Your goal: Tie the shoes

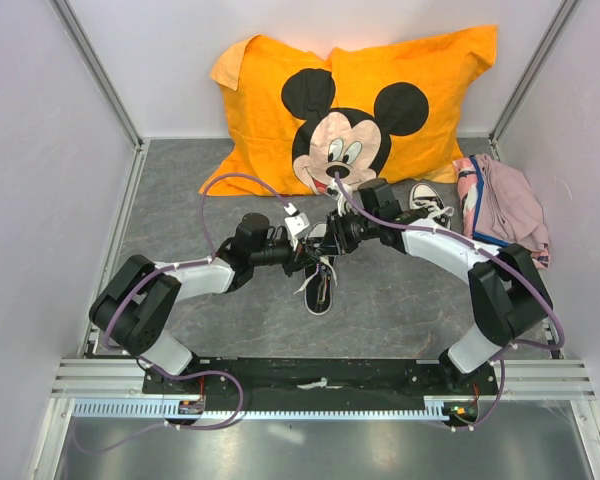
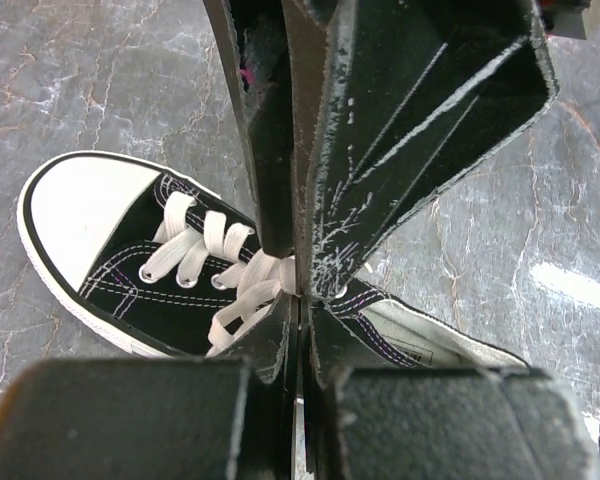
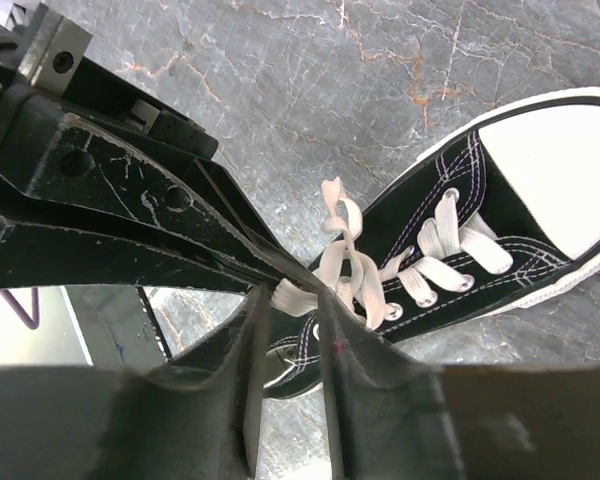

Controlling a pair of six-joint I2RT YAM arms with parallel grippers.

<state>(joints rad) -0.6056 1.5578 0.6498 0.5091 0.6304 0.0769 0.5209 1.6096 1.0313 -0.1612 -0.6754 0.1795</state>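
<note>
Knotting step, early on. One shoe (image 1: 320,290) lies mid-table (image 1: 400,310), laced but with no bow. Above its tongue the left gripper (image 3: 268,275) is pressed together, pinching a lace (image 3: 345,265). The right gripper (image 3: 292,310) is part spread, straddling the same bunch. Next move, I judge: the right closes on its own strand, then cross and pull. The second shoe (image 1: 428,197) lies by the pillow (image 1: 350,100). No container in view — the shoe's mouth holds nothing.
</note>
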